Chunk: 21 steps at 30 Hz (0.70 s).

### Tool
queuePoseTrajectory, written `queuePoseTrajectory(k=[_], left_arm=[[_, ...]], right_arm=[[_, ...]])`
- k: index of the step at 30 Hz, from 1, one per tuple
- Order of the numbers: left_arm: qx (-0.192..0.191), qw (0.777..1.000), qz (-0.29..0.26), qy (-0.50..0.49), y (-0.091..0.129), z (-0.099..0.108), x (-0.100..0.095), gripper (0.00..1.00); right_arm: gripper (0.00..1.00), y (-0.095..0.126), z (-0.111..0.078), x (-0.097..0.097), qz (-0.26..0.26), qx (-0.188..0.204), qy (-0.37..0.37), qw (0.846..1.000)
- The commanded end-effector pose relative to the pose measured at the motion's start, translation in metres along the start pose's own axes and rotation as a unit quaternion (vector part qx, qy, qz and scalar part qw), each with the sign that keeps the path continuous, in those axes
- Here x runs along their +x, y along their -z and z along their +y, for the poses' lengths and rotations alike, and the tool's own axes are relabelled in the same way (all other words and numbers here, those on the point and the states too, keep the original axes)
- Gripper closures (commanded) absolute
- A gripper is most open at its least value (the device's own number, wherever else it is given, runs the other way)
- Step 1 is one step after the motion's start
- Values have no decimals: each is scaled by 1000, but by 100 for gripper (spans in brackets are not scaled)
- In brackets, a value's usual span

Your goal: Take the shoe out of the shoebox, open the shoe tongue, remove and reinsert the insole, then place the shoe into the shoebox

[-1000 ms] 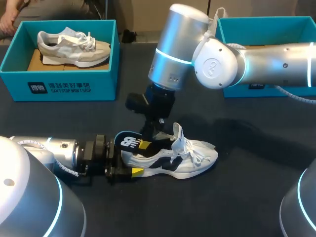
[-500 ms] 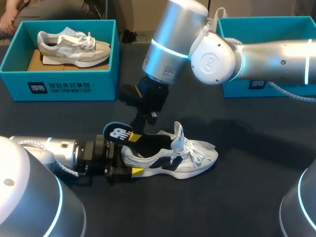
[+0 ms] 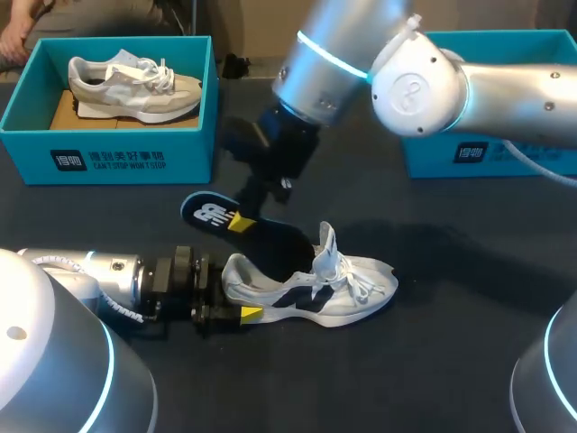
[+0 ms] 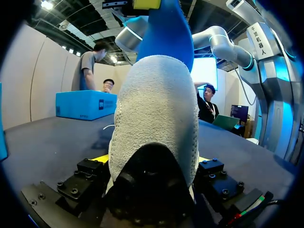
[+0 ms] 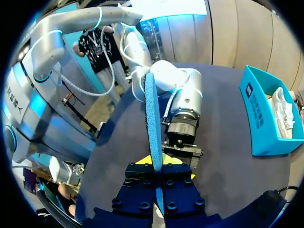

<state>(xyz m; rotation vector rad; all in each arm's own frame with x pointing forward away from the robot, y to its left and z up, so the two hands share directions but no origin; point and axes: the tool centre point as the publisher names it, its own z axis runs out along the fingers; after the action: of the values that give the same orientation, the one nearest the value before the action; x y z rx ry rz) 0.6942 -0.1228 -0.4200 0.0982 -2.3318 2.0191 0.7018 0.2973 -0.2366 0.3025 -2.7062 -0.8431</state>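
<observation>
The left pincer (image 3: 236,296) clamps the heel of the white shoe (image 3: 343,287) from both sides; the shoe stands on the dark table (image 3: 433,361). The right pincer (image 3: 240,222), fingers almost together, pinches the blue insole (image 3: 209,215), held tilted above the shoe's heel.

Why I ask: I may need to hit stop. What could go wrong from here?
1. The insole has its front end inside the shoe. If it catches, the pull could twist the shoe, which the left tool clamps only at the heel.
2. The right tool pinches the thin insole near its heel end, so it might slip free or flop.
3. The raised tongue and loose laces may snag it on reinsertion.
</observation>
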Motion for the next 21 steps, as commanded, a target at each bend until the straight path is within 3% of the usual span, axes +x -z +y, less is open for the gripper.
queuePoseTrajectory(k=[1,5,17,21], left_arm=[[0,1000,-1,0,-1,0,1,100],[0,1000,-1,0,-1,0,1,100],[0,1000,-1,0,-1,0,1,100],[0,1000,-1,0,-1,0,1,100]], right_arm=[[100,0,-2,2,-4,-1,0,1000],[100,5,9,5,-34,-32,38,998],[100,74,50,34,-133,-95,108,981],[100,74,50,34,-133,-95,108,981]])
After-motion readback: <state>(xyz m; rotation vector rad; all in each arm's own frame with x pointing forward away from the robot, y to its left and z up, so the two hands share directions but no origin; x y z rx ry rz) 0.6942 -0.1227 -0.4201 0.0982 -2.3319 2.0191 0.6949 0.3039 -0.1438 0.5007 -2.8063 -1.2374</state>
